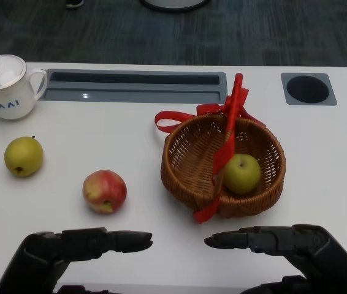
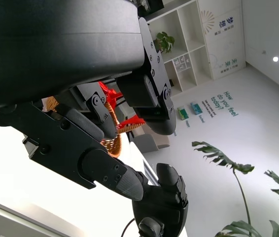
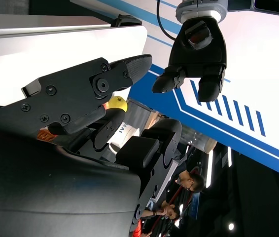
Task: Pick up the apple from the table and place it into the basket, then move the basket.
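One red-and-yellow round apple: on the white table, left of centre, toward the near edge, resting on its own and touched by nothing.

One round brown wicker basket with an upright handle wrapped in red ribbon: right of the apple and near it, at about the middle of the table. Inside it, against the right wall, lies one yellow-green apple.

One yellow-green pear-like fruit: left of the red apple, close to the table's left edge.

One white lidded ceramic mug with blue lettering: far left corner.

One long grey recessed tray set into the table along the far edge; one grey square plate with a round black hole toward the far right corner.

Two black robot hands, both at the near edge. Left hand: just in front of the red apple, apart from it, fingers stretched out flat toward the right, holding nothing. Right hand: in front of the basket, apart from it, fingers stretched flat toward the left, holding nothing. The fingertips of the two point at each other across a gap.

In the right wrist view, a person is visible in the background.
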Tool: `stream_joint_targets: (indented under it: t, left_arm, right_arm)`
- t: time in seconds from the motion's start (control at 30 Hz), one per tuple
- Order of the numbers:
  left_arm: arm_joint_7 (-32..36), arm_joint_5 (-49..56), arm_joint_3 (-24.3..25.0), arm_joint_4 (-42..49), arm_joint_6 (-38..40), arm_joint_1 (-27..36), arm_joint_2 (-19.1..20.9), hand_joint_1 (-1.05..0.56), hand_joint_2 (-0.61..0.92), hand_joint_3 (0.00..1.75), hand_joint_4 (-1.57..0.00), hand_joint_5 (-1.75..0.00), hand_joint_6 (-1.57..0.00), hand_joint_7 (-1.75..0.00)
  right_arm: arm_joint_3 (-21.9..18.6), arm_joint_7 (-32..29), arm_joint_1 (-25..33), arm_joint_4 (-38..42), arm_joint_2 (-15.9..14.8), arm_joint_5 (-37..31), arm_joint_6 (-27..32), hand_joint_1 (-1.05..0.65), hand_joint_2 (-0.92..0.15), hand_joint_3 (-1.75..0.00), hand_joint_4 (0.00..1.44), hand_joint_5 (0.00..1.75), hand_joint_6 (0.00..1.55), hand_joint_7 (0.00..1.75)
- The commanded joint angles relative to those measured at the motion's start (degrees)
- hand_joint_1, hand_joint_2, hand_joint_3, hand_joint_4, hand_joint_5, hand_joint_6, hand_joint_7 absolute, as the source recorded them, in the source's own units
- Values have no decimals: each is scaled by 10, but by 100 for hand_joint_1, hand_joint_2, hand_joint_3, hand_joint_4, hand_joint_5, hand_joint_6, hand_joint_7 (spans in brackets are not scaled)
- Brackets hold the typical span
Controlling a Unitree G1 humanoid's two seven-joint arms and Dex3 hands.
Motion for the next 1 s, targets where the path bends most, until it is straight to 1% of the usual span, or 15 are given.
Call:
stream_joint_targets:
  t: [0.03, 0.53, 0.8, 0.9, 1.0]
  left_arm:
    - [2, 2, 5, -4, -2, 3, 3, -31, 73, 0, -102, 0, -91, 0]
    - [-2, -3, 5, -3, -4, 3, 4, -30, 73, 0, -102, 0, -92, 0]
    - [4, 9, 8, -2, -11, 2, 1, -33, 73, 0, -101, 0, -91, 0]
    - [24, 53, 29, 3, -42, -4, -8, -41, 73, 0, -97, 0, -87, 0]
    - [61, 136, 71, 1, -87, -15, -22, -53, 72, 0, -85, 0, -78, 0]
  right_arm:
    - [-4, -6, 3, -7, -8, 3, 1, -36, -79, 0, 80, 0, 76, 0]
    - [-3, -5, 4, -5, -8, 3, -1, -36, -79, 0, 80, 0, 75, 0]
    - [-4, -5, 4, -7, -11, 5, 0, -36, -79, 0, 80, 0, 75, 0]
    - [-3, -6, 5, -8, -11, 4, 0, -35, -79, 0, 80, 0, 75, 0]
    - [-2, -6, 5, -6, -10, 4, 0, -36, -80, 0, 80, 0, 76, 0]
